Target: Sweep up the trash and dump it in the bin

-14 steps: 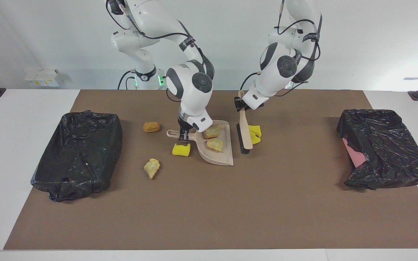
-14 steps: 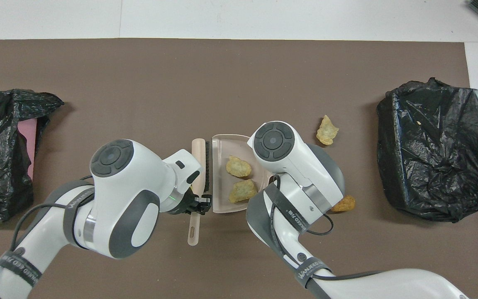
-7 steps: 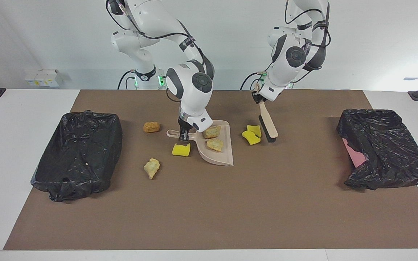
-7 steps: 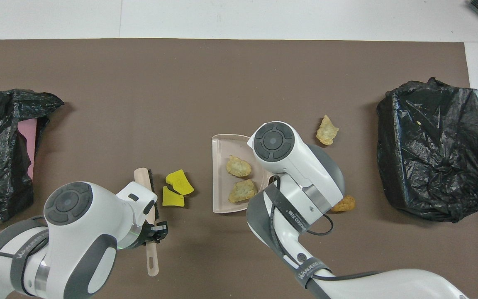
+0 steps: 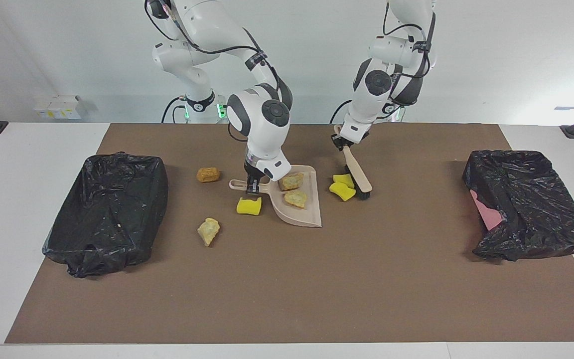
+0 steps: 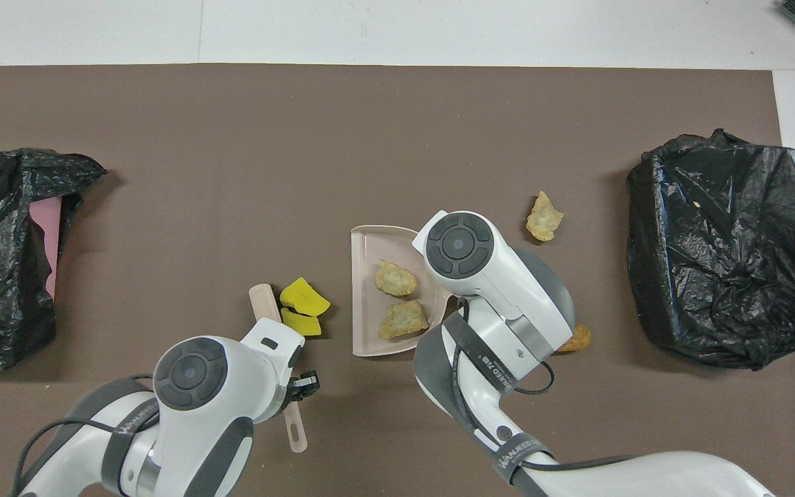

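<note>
My right gripper (image 5: 252, 187) is shut on the handle of the beige dustpan (image 5: 312, 212), which rests on the mat with two pale chunks (image 5: 294, 190) in it. A yellow foam piece (image 5: 248, 206) lies beside the handle. My left gripper (image 5: 339, 143) is shut on the beige brush (image 5: 356, 172). The brush head stands against two yellow foam pieces (image 5: 343, 187), on their side toward the left arm's end. In the overhead view the brush (image 6: 261, 304), foam pieces (image 6: 304, 307), dustpan (image 6: 364, 241) and left gripper (image 6: 304, 386) show; the right gripper is hidden under its arm.
An orange-brown lump (image 5: 208, 174) and a pale chunk (image 5: 209, 231) lie between the dustpan and the black-bagged bin (image 5: 107, 209) at the right arm's end. A second black-bagged bin (image 5: 526, 204), pink wall showing, stands at the left arm's end.
My left arm lifted the brush from the dustpan's mouth over the two yellow pieces, then set it against them on the side away from the pan. The right arm and dustpan barely moved.
</note>
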### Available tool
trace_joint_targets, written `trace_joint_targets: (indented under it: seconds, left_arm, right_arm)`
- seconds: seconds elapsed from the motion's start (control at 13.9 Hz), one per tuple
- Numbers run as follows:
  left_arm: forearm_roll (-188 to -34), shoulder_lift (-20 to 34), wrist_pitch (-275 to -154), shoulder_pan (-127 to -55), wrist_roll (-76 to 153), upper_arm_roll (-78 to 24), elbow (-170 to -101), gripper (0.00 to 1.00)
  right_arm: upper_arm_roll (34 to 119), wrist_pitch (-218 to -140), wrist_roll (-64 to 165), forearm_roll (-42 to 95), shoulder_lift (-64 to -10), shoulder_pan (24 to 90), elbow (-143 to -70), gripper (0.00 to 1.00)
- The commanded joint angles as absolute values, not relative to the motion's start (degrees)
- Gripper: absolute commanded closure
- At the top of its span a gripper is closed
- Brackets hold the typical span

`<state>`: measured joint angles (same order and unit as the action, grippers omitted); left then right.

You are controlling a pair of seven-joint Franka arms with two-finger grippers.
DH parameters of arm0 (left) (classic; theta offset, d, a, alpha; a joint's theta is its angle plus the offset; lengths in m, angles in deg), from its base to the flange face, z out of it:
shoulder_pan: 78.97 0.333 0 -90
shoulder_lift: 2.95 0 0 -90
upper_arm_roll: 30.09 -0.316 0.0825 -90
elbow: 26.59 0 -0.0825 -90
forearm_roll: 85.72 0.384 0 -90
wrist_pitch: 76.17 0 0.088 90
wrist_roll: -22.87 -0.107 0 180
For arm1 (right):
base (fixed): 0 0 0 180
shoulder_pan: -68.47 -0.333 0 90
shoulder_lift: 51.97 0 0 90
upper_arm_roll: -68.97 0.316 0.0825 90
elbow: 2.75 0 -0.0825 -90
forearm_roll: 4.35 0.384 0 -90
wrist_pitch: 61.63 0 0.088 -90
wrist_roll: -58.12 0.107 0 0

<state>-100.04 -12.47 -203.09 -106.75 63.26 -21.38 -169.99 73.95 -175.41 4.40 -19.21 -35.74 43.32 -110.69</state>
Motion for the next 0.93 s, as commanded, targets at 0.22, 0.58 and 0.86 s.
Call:
trace_joint_targets:
  seconds: [0.22,0.58,0.86]
  left_arm:
    - [-104.6,-3.7,-208.0,-115.2,55.8,-21.7,-161.8,1.00]
    - [-112.1,-2.9,-207.7,-116.0,50.7,-21.5,-160.2,1.00]
    - [-110.9,-6.9,-204.0,-115.1,56.5,-22.2,-161.8,1.00]
  right_arm:
    - [74.4,-176.4,2.8,-20.3,-37.0,43.9,-113.0,1.00]
    - [74.4,-176.5,2.8,-20.3,-36.8,44.0,-112.6,1.00]
    - [74.5,-180.0,3.0,-20.2,-36.2,44.2,-112.5,1.00]
